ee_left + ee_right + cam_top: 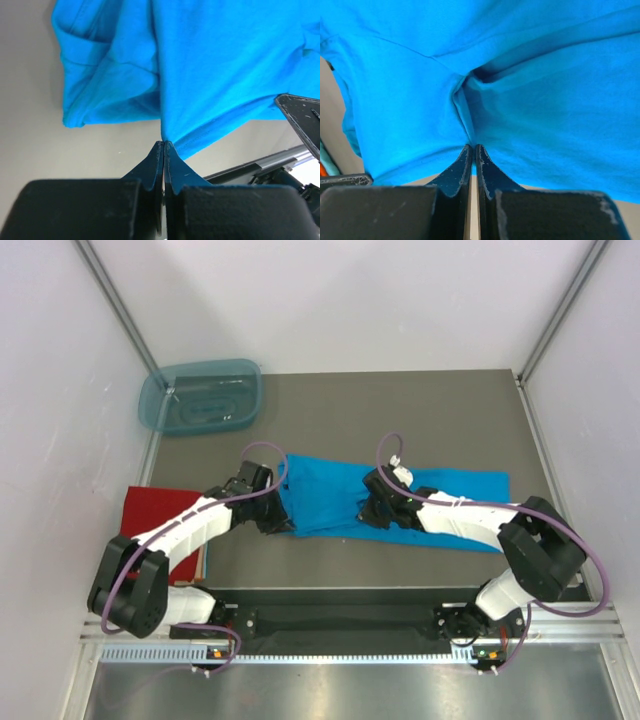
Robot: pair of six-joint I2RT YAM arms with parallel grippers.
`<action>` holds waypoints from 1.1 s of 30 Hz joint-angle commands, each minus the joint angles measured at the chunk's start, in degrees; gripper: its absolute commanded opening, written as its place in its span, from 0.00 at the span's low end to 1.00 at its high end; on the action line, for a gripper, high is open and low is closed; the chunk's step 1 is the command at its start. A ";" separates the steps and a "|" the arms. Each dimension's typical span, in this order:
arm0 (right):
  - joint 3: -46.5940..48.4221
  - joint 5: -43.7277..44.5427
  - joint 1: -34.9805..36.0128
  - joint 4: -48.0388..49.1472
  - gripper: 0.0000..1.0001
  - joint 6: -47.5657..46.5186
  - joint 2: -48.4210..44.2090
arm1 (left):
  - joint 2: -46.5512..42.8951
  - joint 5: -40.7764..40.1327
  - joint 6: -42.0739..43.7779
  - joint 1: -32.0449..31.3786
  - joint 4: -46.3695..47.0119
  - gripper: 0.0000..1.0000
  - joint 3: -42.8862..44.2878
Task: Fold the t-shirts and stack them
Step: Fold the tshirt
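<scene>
White walls enclosed the cell on three sides, with metal posts running up the upper corners of the frame. The grey bench filled the centre.

The turquoise t-shirt lay spread across the middle of the bench, running from centre-left to centre-right and partly gathered along its lower edge.

The translucent blue-green tub sat at the upper left, at the bench's far corner, against the wall. Its moulded floor showed through; no contents could be made out.

The red t-shirt lay as a flat folded rectangle at the left edge of the frame, partly under the left arm and well apart from the tub.

The left gripper was pinched tight on the turquoise shirt's hem at its left end, drawing the cloth to a point. The right gripper was likewise clamped on a fold of the same shirt near its middle.
</scene>
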 commanded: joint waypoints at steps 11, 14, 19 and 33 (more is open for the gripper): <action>0.34 0.24 -0.26 -0.91 0.00 -2.93 -2.62 | -0.45 -3.78 -0.22 -0.18 -1.50 0.00 -0.09; 1.39 -0.56 -0.26 -2.84 0.00 -4.43 -3.41 | -1.59 -4.39 -0.13 -0.18 -3.35 0.00 1.50; 0.96 -1.43 -0.26 -2.76 0.00 -5.31 -3.59 | -2.38 -4.83 -0.13 -0.10 -5.19 0.00 2.82; -0.09 -2.40 -0.17 -3.20 0.02 -6.54 -3.16 | -2.29 -3.43 0.22 -0.18 -4.67 0.00 0.81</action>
